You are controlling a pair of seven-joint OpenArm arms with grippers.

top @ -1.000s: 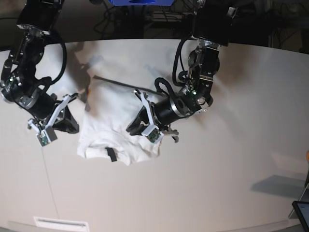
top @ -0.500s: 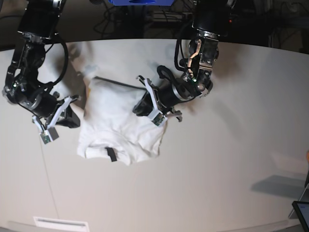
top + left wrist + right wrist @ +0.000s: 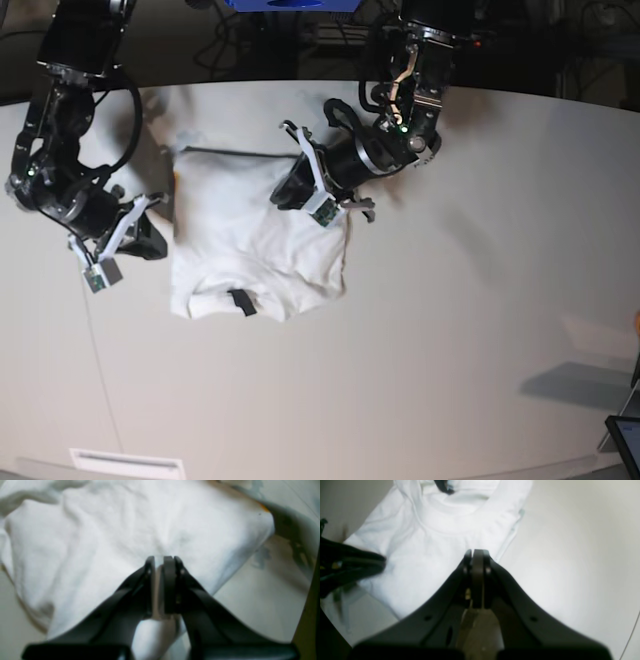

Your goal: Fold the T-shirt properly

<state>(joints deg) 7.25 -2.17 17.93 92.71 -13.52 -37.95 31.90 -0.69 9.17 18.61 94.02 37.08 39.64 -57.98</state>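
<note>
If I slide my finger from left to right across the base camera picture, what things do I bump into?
Right tool → T-shirt → left tool, at the T-shirt's far right part → bare table.

T-shirt on table, between arms; neck tag at near edge

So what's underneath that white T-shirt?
Around the T-shirt only the pale table shows, so it seems to lie straight on that. Its folded layers hide anything between or beneath them, including most of its print.
</note>
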